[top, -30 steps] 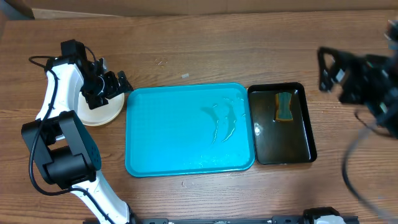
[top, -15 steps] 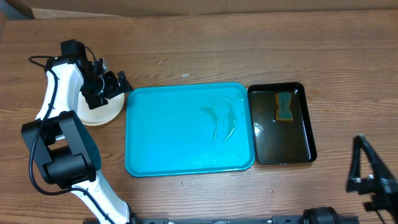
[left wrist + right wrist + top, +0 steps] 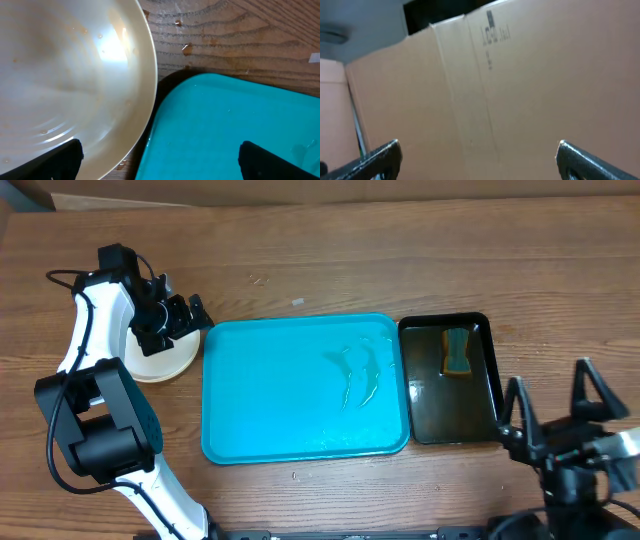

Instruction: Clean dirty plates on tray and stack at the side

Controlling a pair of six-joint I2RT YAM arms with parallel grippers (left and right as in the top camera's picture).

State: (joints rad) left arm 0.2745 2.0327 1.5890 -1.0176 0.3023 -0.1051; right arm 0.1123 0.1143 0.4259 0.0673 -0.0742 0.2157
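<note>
The turquoise tray (image 3: 290,400) lies in the middle of the table with no plates on it, only a wet streak. The plates (image 3: 165,362) sit in a stack just left of the tray; only the pale top plate shows, close up in the left wrist view (image 3: 65,75). My left gripper (image 3: 185,320) is open and empty above the stack's right edge, its fingers (image 3: 160,160) spanning plate rim and tray (image 3: 225,130). My right gripper (image 3: 555,415) is open and empty at the front right, pointing up; its fingers (image 3: 480,157) frame a cardboard box.
A black tray (image 3: 480,395) with liquid and a green-yellow sponge (image 3: 458,350) stands right of the turquoise tray. Water drops (image 3: 186,48) lie on the wood near the plates. A cardboard box (image 3: 530,85) stands beyond the table.
My right arm swung from the far right back edge down to the front right corner and now points upward. The left arm, plates and trays have not moved.
</note>
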